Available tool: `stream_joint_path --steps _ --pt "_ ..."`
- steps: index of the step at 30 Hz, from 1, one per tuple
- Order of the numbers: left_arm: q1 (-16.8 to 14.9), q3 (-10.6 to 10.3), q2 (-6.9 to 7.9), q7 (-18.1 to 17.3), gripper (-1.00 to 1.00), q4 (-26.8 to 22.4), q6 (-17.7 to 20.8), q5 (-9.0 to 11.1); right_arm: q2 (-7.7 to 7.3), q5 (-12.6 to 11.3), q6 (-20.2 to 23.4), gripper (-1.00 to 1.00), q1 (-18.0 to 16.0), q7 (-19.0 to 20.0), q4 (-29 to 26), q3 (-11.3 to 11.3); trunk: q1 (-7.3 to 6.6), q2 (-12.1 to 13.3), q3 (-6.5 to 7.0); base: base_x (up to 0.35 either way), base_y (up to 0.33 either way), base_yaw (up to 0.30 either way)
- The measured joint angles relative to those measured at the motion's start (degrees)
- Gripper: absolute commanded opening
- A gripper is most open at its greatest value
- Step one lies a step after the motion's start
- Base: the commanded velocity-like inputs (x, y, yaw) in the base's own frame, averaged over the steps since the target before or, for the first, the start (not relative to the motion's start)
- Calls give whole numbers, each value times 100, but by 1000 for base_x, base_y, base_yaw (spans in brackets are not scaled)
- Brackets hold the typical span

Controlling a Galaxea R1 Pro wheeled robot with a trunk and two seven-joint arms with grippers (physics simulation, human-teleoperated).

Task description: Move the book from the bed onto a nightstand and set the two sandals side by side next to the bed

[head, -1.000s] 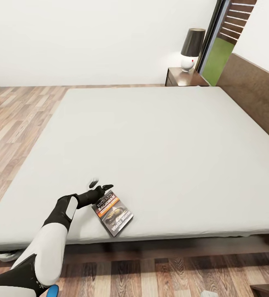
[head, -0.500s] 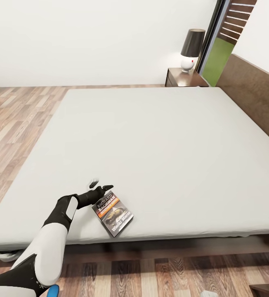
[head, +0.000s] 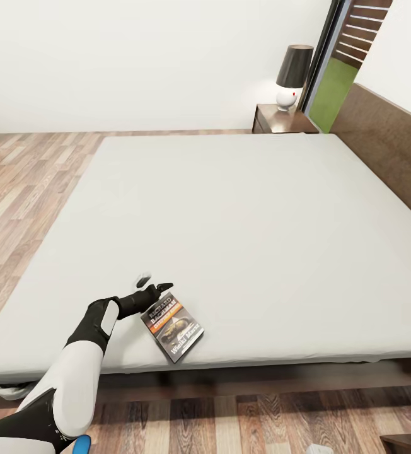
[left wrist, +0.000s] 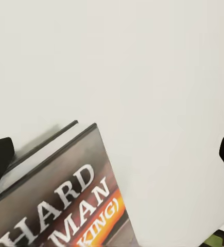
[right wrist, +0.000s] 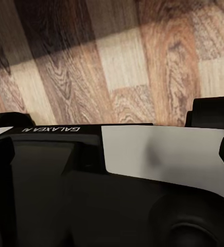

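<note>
I have the left hand [head: 153, 282] low over the large bed with its pale grey mattress [head: 243, 214] and dark wooden frame, its two dark fingers spread wide and gripping nothing, poised at the upper corner of the thin dark paperback with the orange band and white lettering [head: 173, 326]. The book lies flat on the mattress close to the bed's near edge, turned at an angle, which is why I bring the hand in from the side, straddling the corner; the left wrist view shows that corner [left wrist: 70, 180] between the fingertips, one finger beside the top edge. The small dark brown nightstand [head: 282, 118], carrying a dark-shaded lamp [head: 292, 74], stands beyond the bed's far corner, by the headboard. The right hand hangs over the plank floor [right wrist: 122, 67]; I cannot tell its opening.
</note>
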Motion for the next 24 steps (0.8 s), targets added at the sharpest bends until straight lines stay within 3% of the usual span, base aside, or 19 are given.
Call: stream_joint_path --steps 24 --pt "0 8 3 -14 100 -1 -1 -1 0 1 0 100 0 -1 0 0 -1 1 1 0 0 0"
